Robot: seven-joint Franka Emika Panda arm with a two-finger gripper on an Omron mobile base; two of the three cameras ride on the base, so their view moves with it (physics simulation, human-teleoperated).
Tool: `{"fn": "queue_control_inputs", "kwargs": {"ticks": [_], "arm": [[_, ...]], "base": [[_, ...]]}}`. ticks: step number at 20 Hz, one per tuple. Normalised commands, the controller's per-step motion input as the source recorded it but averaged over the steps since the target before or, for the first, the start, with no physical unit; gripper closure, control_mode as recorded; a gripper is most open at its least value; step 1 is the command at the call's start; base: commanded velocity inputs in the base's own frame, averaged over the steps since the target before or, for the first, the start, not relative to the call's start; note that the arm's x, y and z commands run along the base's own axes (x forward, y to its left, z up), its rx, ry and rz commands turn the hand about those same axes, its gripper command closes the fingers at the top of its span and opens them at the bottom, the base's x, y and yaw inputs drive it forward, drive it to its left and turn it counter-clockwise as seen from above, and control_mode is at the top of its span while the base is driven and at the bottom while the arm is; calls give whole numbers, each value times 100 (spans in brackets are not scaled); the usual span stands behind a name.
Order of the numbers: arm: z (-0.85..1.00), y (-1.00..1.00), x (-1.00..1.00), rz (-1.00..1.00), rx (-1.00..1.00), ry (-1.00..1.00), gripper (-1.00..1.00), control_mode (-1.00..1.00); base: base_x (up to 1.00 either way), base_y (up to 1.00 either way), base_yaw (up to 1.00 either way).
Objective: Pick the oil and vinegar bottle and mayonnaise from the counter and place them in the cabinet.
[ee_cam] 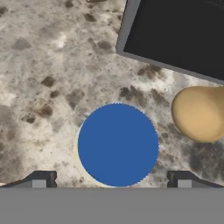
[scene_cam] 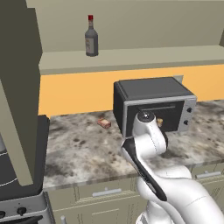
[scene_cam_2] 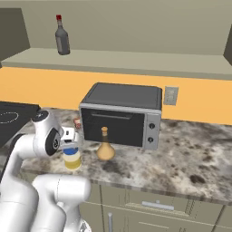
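Free room and obstacles on the worktop and in the cabinet

The mayonnaise (ee_cam: 117, 145) has bare worktop (ee_cam: 39, 65) around it; the oil and vinegar bottle (scene_cam_2: 105, 146) stands near on one side, and the black oven (scene_cam_2: 122, 115) blocks the way behind both. The cabinet (scene_cam_2: 136, 61) shelf is wide and free, except a dark bottle (scene_cam_2: 61, 36) near its left end.

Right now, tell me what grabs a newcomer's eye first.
The round blue lid of the pale yellow mayonnaise jar sits directly under the open gripper on the mottled stone counter. Beside it stands the tan long-necked flask, in front of the black boxy oven.
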Motion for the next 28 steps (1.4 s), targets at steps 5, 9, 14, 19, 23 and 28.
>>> {"fn": "queue_control_inputs", "kwargs": {"ticks": [5,9,14,19,23,28], "arm": [[-14,-42,-22,0,-1,-13,-100,-100],[-66,-32,-1,0,3,-5,-100,-100],[-52,-9,0,3,18,-7,-100,-100],[-36,0,0,14,32,-7,-100,-100],[-69,0,0,17,22,-1,-100,-100],[-84,0,0,15,7,0,-100,-100]], "base": [[0,0,0],[0,0,0],[0,0,0],[0,0,0],[0,0,0],[0,0,0]]}}
